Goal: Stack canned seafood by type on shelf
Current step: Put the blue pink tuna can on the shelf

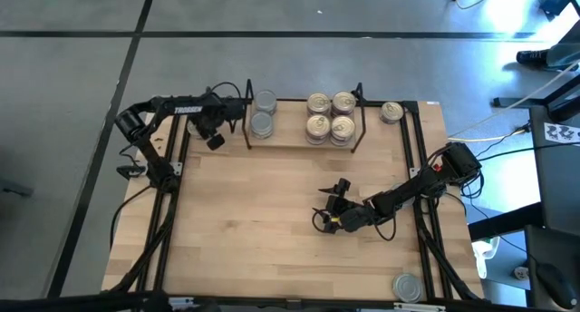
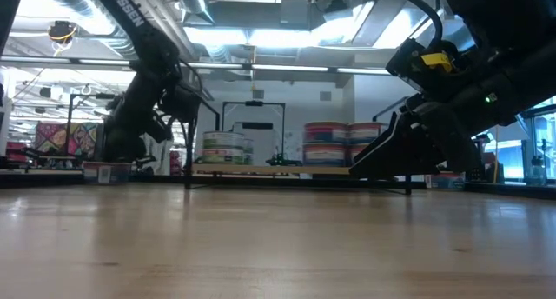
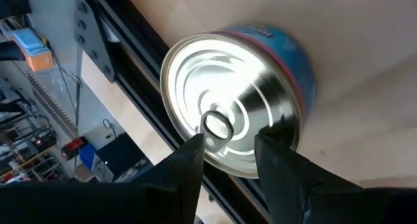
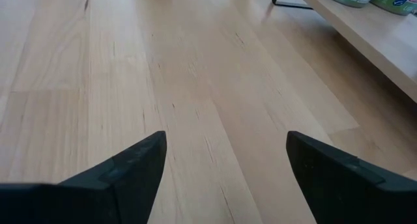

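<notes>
Silver-topped tin point(image 3: 238, 107) sits just beyond the left fingers point(image 3: 186, 168).

Both arms are dark, near-black, built of chunky jointed links, and the left arm point(image 1: 172, 108) wears white block lettering along its upper link. The right arm point(image 1: 408, 190) carries a boxy black housing near its base with a red spot on it, and black cables loop away from both bases. From table height, a yellow patch and a small green light show on the right arm's wrist block. Each gripper ends in two flat, matte-black, wedge-shaped fingers point(image 4: 124, 172), smooth-faced, with plain angular edges.
</notes>
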Controlling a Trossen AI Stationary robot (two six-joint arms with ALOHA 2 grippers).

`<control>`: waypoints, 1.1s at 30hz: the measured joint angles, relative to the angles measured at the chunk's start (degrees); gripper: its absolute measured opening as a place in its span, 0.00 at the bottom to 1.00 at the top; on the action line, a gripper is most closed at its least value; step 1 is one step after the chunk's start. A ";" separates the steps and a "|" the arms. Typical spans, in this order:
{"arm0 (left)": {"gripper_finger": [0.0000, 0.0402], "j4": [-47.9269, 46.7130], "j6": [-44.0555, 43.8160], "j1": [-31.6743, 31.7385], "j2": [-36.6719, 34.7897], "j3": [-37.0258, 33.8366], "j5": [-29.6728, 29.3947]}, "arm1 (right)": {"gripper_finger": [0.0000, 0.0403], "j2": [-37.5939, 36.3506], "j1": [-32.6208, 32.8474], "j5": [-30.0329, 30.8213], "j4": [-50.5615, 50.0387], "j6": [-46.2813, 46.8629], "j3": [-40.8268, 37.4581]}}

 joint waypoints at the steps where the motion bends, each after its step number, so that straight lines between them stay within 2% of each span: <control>1: 0.34 -0.60 -0.76 -0.38 0.02 0.00 0.06 | 0.78 0.00 0.00 0.00 0.00 0.00 0.02; 9: 0.34 -4.38 -5.90 -2.25 -0.09 0.04 1.10 | 0.78 0.00 0.02 -0.02 0.02 0.00 0.00; 16: 0.34 -3.46 -7.24 -3.07 -1.14 -1.90 2.04 | 0.78 0.00 0.00 -0.03 0.00 0.01 0.00; 22: 0.34 -2.21 -7.16 -3.07 -5.23 -5.65 3.46 | 0.78 0.00 0.01 -0.58 0.13 0.00 0.00; 33: 0.34 -1.20 -4.47 -3.42 -14.38 -6.10 7.45 | 0.78 0.02 0.00 -0.48 0.79 0.00 0.00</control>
